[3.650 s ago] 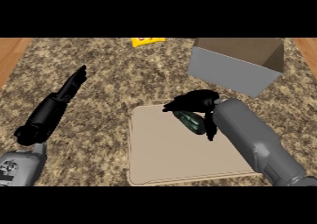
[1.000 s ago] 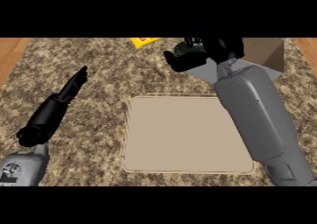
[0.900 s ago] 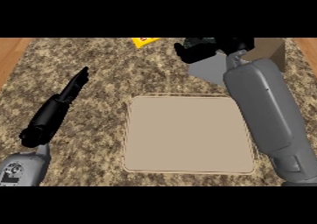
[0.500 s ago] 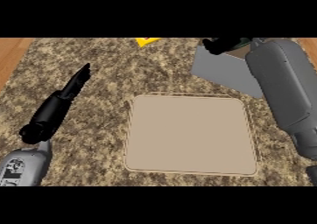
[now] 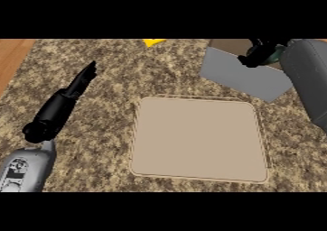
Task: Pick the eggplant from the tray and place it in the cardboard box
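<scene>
The beige tray [image 5: 199,135] lies in the middle of the counter with nothing on it. At the back right stands the cardboard box [image 5: 243,77], its grey wall facing me. My right hand [image 5: 258,53] hangs over the box's open top, fingers curled round the dark eggplant [image 5: 280,54], of which only a small greenish bit shows beside the wrist. My left hand [image 5: 65,103] rests on the left side of the counter, fingers straight and pointing away, holding nothing.
A small yellow object [image 5: 153,42] lies at the counter's far edge, left of the box. The granite top ends at a wooden strip [image 5: 9,58] on the far left. My right forearm [image 5: 316,81] runs along the right edge.
My right hand lifted the eggplant off the tray and carried it back and to the right, from in front of the box to above its opening. The left hand has not moved.
</scene>
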Controlling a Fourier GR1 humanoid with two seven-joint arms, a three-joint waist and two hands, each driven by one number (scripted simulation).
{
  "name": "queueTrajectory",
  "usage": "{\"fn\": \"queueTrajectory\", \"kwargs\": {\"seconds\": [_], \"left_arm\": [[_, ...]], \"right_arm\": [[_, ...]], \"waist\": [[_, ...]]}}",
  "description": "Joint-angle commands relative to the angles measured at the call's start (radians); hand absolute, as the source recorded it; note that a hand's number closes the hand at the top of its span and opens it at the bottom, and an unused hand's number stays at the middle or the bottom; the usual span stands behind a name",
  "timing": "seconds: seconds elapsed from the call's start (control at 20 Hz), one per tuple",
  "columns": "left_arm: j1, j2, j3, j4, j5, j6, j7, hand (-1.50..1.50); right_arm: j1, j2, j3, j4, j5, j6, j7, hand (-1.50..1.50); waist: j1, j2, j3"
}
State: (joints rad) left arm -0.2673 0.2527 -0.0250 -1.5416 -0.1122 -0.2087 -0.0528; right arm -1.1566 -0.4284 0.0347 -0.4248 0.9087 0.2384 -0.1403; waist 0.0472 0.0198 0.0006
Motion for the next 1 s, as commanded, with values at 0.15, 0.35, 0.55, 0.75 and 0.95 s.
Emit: {"fn": "queueTrajectory", "kwargs": {"seconds": [0.15, 0.35, 0.55, 0.75, 0.95], "left_arm": [[0.021, 0.010, 0.007, 0.001, 0.002, -0.020, -0.009, 0.00], [0.061, 0.002, 0.000, -0.041, 0.005, -0.020, -0.006, 0.00], [0.033, 0.009, 0.018, 0.003, -0.002, -0.011, -0.030, 0.00], [0.019, -0.010, 0.006, -0.015, -0.006, 0.002, -0.008, 0.00], [0.007, -0.015, 0.001, 0.028, -0.013, -0.005, -0.031, 0.00]], "right_arm": [[-0.025, -0.077, 0.019, 0.146, 0.020, 0.135, -0.244, -1.50], [-0.030, -0.041, -0.068, 0.139, -0.063, 0.065, -0.340, -1.50], [-0.056, -0.033, -0.328, 0.147, -0.325, 0.094, -0.381, -1.50], [-0.096, -0.047, -0.527, 0.221, -0.515, 0.144, -0.274, -1.50], [-0.073, -0.081, -0.606, 0.276, -0.582, 0.105, -0.212, -1.50]], "waist": [[0.003, -0.001, 0.001], [0.010, -0.003, 0.001], [-0.004, 0.002, 0.004], [-0.005, -0.001, 0.003], [0.005, 0.012, 0.002]]}}
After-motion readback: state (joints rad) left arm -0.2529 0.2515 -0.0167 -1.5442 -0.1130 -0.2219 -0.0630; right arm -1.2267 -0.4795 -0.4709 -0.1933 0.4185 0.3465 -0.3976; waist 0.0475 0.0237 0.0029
